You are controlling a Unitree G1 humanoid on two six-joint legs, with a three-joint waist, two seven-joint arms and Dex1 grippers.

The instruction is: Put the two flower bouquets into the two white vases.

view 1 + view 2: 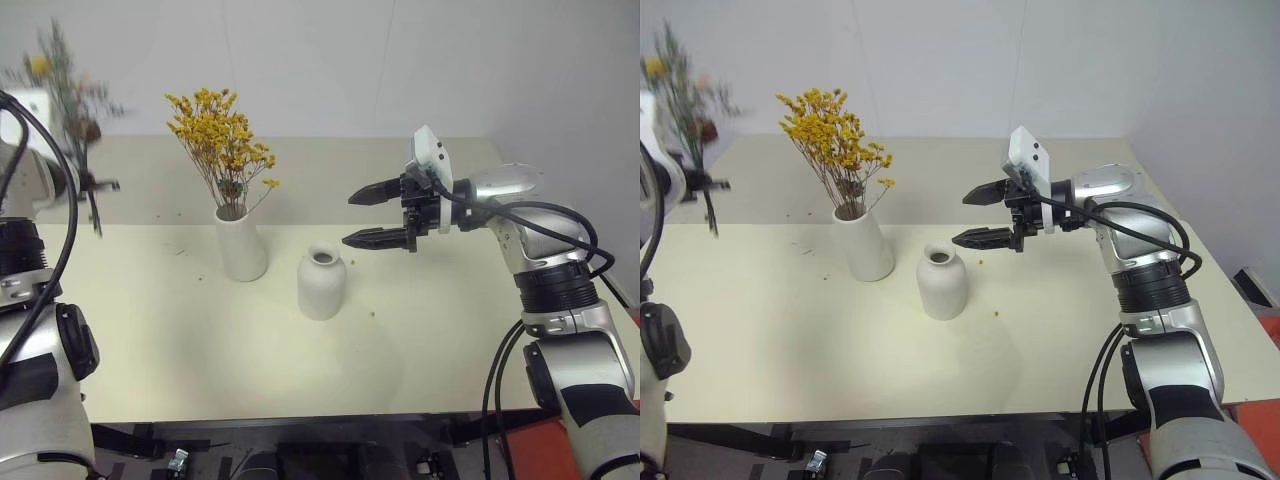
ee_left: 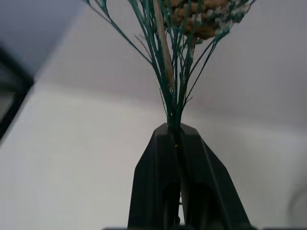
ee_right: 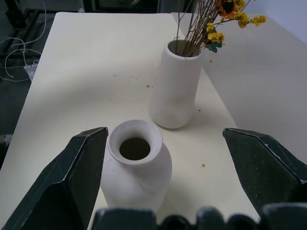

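Nearest the camera, at the centre of the left eye view, sits the short rounded vase (image 1: pixel 321 284) on the cream worktop (image 1: pixel 200 350), its narrow flared mouth empty; just above and to the right of it hangs the right gripper (image 1: pixel 365 215), fingers spread well apart, pointing toward frame left, clear of the vase and holding nothing; the right wrist view looks down between those two black fingers (image 3: pixel 67 182) straight onto the open neck of the short vase, which lies between them but lower, untouched; a few yellow crumbs speckle the worktop beside it. Just left of the short vase, near it but apart, stands the taller tapered vase (image 1: pixel 241 243), upright, and the yellow-orange bouquet (image 1: pixel 220 135) is already in it, brown stems in the wide mouth, blossoms fanning up toward the upper left of centre. Over at the upper left edge of the frame, well apart from both vases, the left gripper (image 1: pixel 88 183) is up in the air, clamped tight on the stems of the grey-green bouquet (image 1: pixel 62 85); the bunch stands upright above the fingers with its yellow ball flower (image 1: pixel 38 66) at the top and the stem ends poking out below; the left wrist view shows thin green stems (image 2: pixel 173 91) pinched between the closed black fingers, with a brown cone-like head above them.
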